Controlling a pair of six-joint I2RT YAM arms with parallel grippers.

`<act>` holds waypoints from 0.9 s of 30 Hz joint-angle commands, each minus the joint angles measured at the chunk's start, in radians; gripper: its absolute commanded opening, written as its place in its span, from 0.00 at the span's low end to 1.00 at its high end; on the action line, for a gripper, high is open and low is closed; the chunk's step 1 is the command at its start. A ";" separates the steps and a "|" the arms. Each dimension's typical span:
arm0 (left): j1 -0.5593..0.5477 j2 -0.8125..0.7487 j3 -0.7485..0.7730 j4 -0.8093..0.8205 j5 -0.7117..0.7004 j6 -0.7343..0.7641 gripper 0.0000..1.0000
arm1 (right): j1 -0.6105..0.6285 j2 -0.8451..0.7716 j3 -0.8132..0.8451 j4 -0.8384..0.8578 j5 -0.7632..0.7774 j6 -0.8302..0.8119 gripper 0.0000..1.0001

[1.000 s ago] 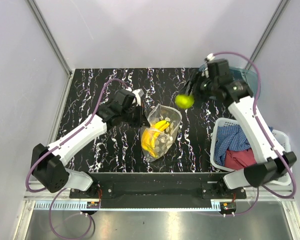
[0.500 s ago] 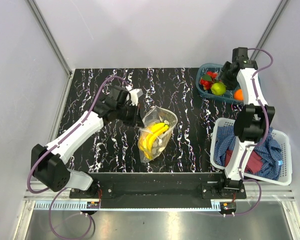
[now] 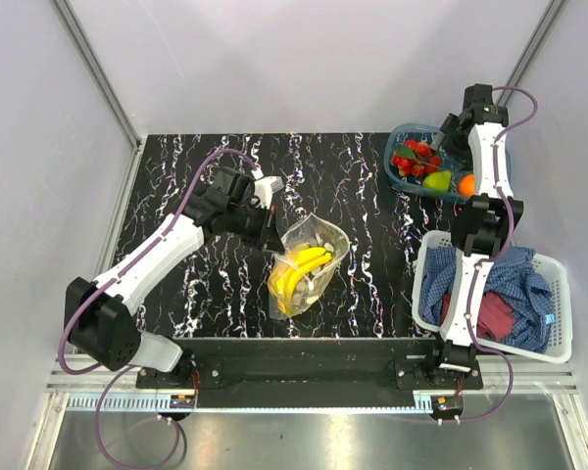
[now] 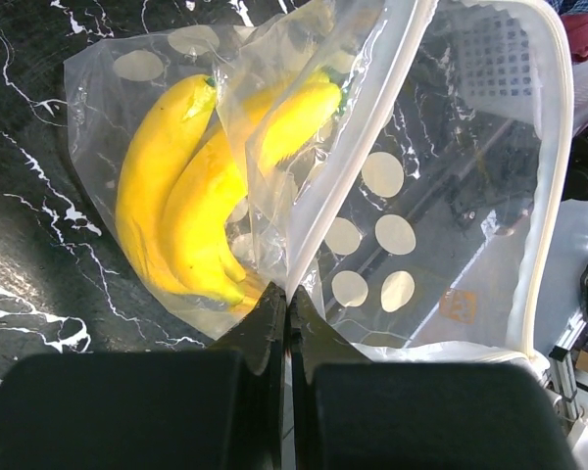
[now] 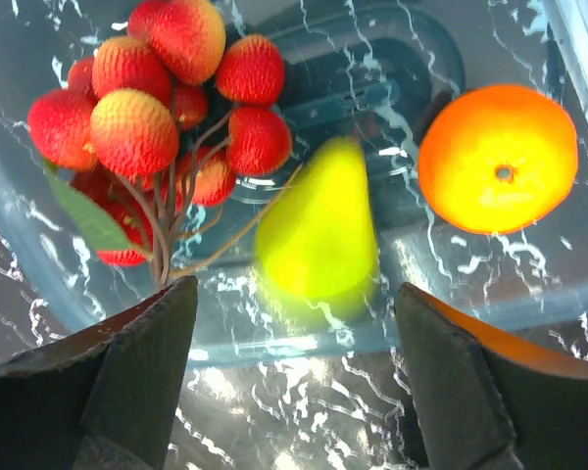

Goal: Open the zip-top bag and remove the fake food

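Here, at mid-table: the zip-top bag (image 3: pixel 312 257), mouth gaping, lower end on the black marbled table (image 3: pixel 176 166), upper edge lifted. Pinched at the zip strip between the pressed-together jaws of the left gripper (image 4: pixel 286 323). Inside, bunched toward the low end, only the banana bunch (image 4: pixel 176 215) of the fake food.

Far right, above the teal tray (image 3: pixel 396 174): the right gripper (image 5: pixel 294 333), fingers spread wide, nothing between them. Below, in the tray, the red berry cluster (image 5: pixel 157 108), the green fruit (image 5: pixel 318 235), blurred, and the orange (image 5: pixel 497 157). Nearer the arm bases, a white basket (image 3: pixel 426 257) of cloths.

By the look of it, a limp, featherweight, slick bag, likely to fold or slip if taken anywhere but along the stiffer zip strip. Best held right there, with the mouth pulled wide.

Banana bunch probably light, rigid and glossy, with a curve apt to squirt out of a loose pinch. Best gripped across the thick middle, reached straight through the mouth, clear of the clinging film.
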 commanded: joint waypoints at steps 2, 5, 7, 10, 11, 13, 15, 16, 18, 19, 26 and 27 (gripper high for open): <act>0.000 -0.035 0.029 0.044 0.005 -0.052 0.00 | 0.006 -0.054 0.029 -0.124 0.016 0.017 0.93; 0.001 -0.025 0.067 0.044 -0.006 -0.082 0.00 | 0.009 -0.138 -0.077 -0.122 -0.031 0.038 0.95; 0.001 -0.021 0.084 0.047 -0.014 -0.118 0.00 | 0.032 -0.194 -0.180 -0.115 -0.044 0.045 0.96; 0.001 -0.005 0.094 0.067 -0.026 -0.177 0.00 | 0.089 -0.388 -0.377 -0.020 -0.085 0.045 0.96; 0.001 0.004 0.095 0.070 -0.029 -0.190 0.00 | 0.105 -0.433 -0.428 0.006 -0.111 0.046 0.95; 0.001 0.011 0.097 0.079 -0.031 -0.227 0.00 | 0.148 -0.568 -0.572 0.072 -0.143 0.046 0.95; 0.001 0.018 0.092 0.102 -0.034 -0.264 0.00 | 0.220 -0.657 -0.707 0.112 -0.211 0.043 0.93; 0.001 0.019 0.089 0.109 -0.038 -0.278 0.00 | 0.278 -0.738 -0.746 0.129 -0.217 0.046 0.93; 0.000 0.028 0.088 0.125 -0.038 -0.318 0.00 | 0.346 -0.810 -0.851 0.143 -0.254 0.067 0.92; -0.003 0.031 0.086 0.131 -0.040 -0.330 0.00 | 0.403 -0.872 -0.882 0.151 -0.271 0.081 0.90; -0.055 0.067 0.086 0.200 -0.063 -0.413 0.00 | 0.581 -1.064 -1.053 0.264 -0.350 0.250 0.65; -0.072 0.071 0.091 0.203 -0.069 -0.427 0.00 | 0.589 -1.070 -1.064 0.279 -0.358 0.287 0.63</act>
